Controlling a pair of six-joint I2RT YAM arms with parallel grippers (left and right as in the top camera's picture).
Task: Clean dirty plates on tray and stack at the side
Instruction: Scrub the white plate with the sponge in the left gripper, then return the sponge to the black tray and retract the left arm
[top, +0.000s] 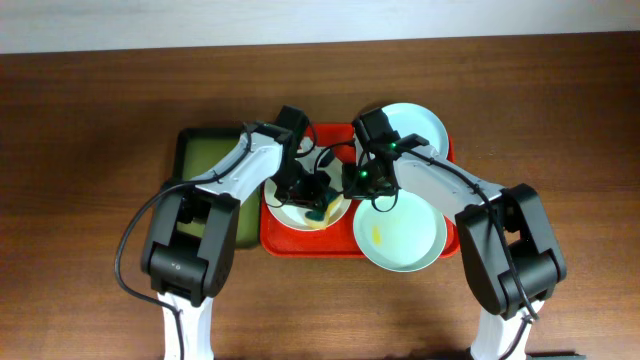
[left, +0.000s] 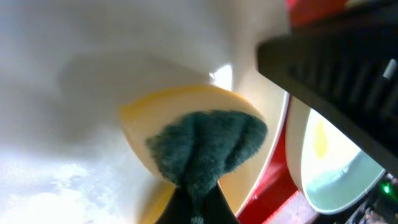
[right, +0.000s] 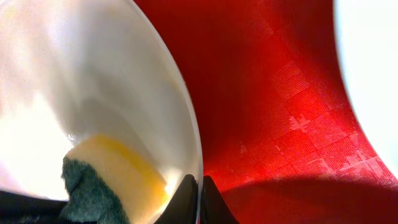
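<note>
Red tray (top: 300, 244) at centre table: my left claw (left: 196, 208) clamps a yellow-and-green sponge (left: 202, 146) against the white plate (left: 93, 56), my right claw (right: 200, 194) pinching that plate's rim. Mint-green plate (top: 405, 238) and pale blue plate (top: 420, 125) lie on the tray's right.

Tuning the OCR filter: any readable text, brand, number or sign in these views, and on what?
No readable text in any view.
The flat red rectangular plastic tray shows woven texture only, no lettering.
The round white plate, pale mint-green plate, pale blue plate and yellow sponge with dark green scouring pad are unmarked.
The robot arms show no legible marking overhead.
</note>
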